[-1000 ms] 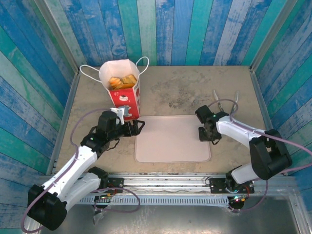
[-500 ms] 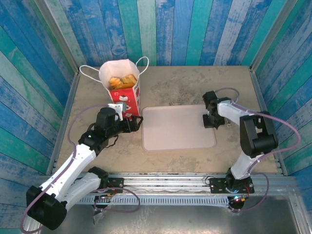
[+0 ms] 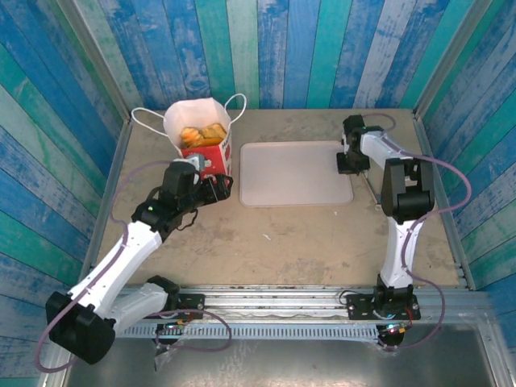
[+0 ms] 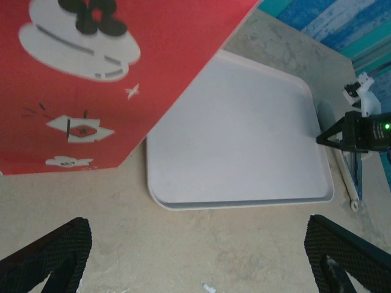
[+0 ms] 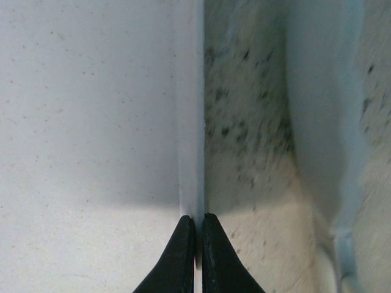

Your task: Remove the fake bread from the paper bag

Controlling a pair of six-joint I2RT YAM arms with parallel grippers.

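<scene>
**Fake bread (image 3: 201,133), golden-brown toy rolls, sits in the red-and-white paper bag (image 3: 211,155)**

The fake bread lies at the top of the small paper bag, which has white cord handles (image 3: 143,121). The bag stands up straight near the far left corner of the sandy-coloured table (image 3: 322,242). Its mouth is open to the top. No bread is out yet.

The left claw (image 3: 219,187) is well above the table, just beside the near side of the bag. Its two black fingers (image 4: 49,256) are spread wide apart with nothing between them. From there the bread is higher up and a bit further away, past the bag's top edge. The bag is tall and stands on end, so I think the claw has to rise and then dip into the open mouth from above. The left arm is much nearer to the bag than the right one, so this looks like its job.

The right claw (image 3: 348,161) is well apart from the bag, at the right edge of the pale pink flat plastic tray (image 3: 294,173). Its fingers are pressed together, pinching the tray's thin rim. The tray lies just beside the bag, on its right, near the far edge of the table.

The red side of the bag has white shapes with black marks printed on it. Any letters are too small or blurry to read, and I can see no brand name.
</scene>
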